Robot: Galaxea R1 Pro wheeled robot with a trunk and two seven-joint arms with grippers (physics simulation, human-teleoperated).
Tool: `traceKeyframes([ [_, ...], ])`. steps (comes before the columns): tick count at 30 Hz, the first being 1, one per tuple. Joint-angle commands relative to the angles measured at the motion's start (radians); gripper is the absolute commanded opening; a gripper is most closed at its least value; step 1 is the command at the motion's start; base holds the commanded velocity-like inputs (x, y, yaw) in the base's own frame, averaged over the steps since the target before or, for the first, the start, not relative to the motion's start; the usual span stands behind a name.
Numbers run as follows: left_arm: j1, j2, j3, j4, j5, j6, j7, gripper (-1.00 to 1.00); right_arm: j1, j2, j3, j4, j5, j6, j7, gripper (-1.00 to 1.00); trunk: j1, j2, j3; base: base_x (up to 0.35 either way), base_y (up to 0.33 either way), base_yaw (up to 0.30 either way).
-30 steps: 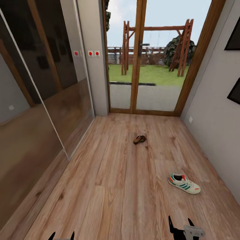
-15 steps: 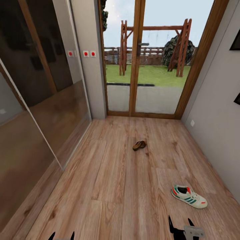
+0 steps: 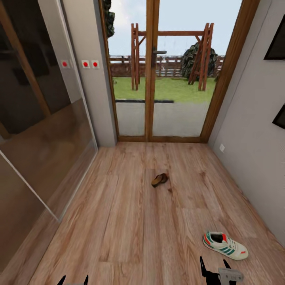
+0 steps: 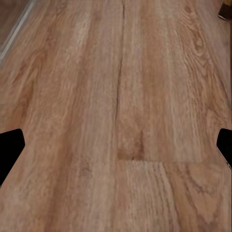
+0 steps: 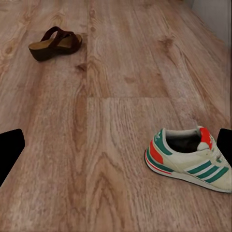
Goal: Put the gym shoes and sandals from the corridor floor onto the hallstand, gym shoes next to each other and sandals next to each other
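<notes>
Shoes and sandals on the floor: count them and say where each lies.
2. One gym shoe lies on the corridor floor near the right wall, just ahead of the right gripper. One sandal lies farther off, mid-corridor, toward the glass doors. Others may be out of view.

No readable text, label, brand name, number or sign is found in any view. Gym shoe (image 3: 225,245) on corridor floor (image 3: 130,221): green side stripes seen, no lettering made out on heel or tongue patch. Sandal (image 3: 159,179), farther from shoe toward glass door (image 3: 158,79): no marking seen. Red-dot wall switches (image 3: 90,64) left of door: no characters legible.
</notes>
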Motion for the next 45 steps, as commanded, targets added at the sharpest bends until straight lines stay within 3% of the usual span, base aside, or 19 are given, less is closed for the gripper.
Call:
traceKeyframes([
  [1, -0.001, -0.001, 0.009, 0.001, -0.004, -0.002, -0.008, 1.0, -0.001, 0.0, -0.009, 0.001, 0.002, -0.003, 0.009, 1.0, 0.0, 0.0, -0.001, 0.321, 0.135, -0.272],
  [28, -0.001, -0.001, 0.009, 0.003, -0.004, -0.001, -0.008, 1.0, -0.001, 0.0, -0.009, 0.002, 0.003, -0.003, 0.009, 1.0, 0.0, 0.0, -0.001, 0.298, 0.181, -0.049],
  [45, 0.0, -0.002, 0.008, 0.003, -0.004, -0.002, -0.009, 1.0, -0.001, 0.0, -0.009, 0.002, 0.003, -0.003, 0.009, 1.0, 0.0, 0.0, -0.001, 0.328, 0.061, -0.241],
])
